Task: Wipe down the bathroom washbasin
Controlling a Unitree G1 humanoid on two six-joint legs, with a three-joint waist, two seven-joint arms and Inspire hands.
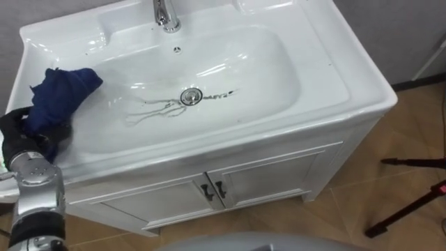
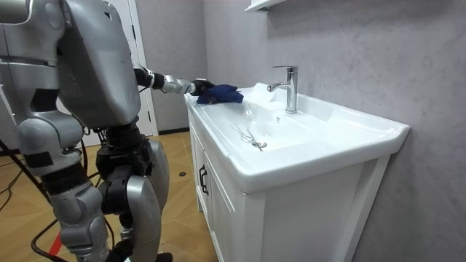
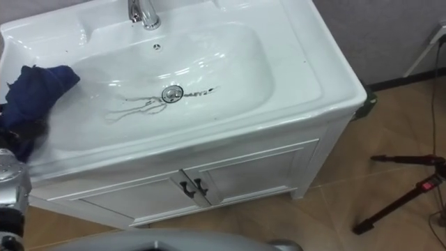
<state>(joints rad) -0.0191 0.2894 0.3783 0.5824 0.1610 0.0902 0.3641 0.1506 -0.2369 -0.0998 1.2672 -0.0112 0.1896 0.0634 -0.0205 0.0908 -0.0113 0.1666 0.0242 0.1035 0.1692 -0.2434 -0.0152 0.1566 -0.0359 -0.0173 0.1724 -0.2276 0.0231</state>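
Left hand [image 1: 19,136] is sitting at the near-left corner of the basin [image 1: 327,77]. It's looking like its fingers are curling round the near end of the blue cloth [image 1: 63,94], though black hand on dark fabric is making that hard to call. The cloth is bunching on the left rim, its long axis running from the hand toward the far right, with its tip just reaching the bowl's edge. The dark squiggly marks [image 1: 155,110] are lying well to the right of it, stretching left to right through the drain [image 1: 191,96], so I'm guessing the wipe is calling for a rightward sweep down into the bowl. The room view is showing the cloth up at rim height with the arm reaching straight out, while the eye views are giving the marks' layout far better.
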